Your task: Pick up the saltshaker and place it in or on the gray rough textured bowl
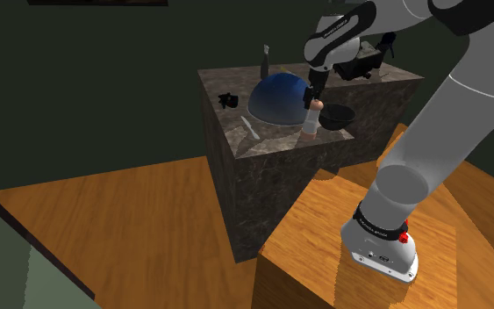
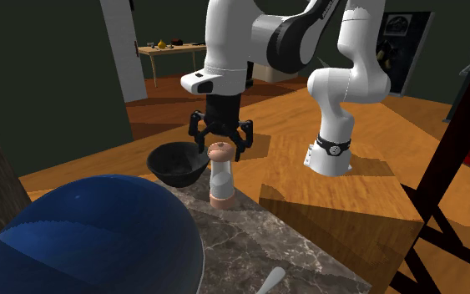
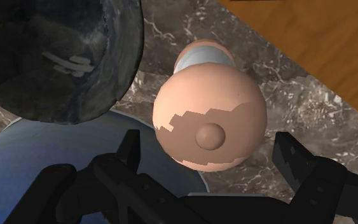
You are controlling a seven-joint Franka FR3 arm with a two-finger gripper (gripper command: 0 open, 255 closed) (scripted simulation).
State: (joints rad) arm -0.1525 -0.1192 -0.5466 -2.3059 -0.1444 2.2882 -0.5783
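The gripper [image 2: 220,152] hangs over the saltshaker [image 2: 221,185], fingers apart beside its cap without touching. The dark bowl [image 2: 177,164] stands just beside it, on the second exterior view's left.

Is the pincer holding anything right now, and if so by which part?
Nothing is held. The open pincer hangs just over the saltshaker, with its fingers apart on either side of the rounded top and not touching it.

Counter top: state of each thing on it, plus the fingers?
saltshaker: upright on the marble counter, near its edge, not held.
gripper: above the saltshaker, fingers open either side of its cap, not touching it.
dark bowl: upright, nothing seen inside, beside the saltshaker.
blue dome: round side up on the counter.
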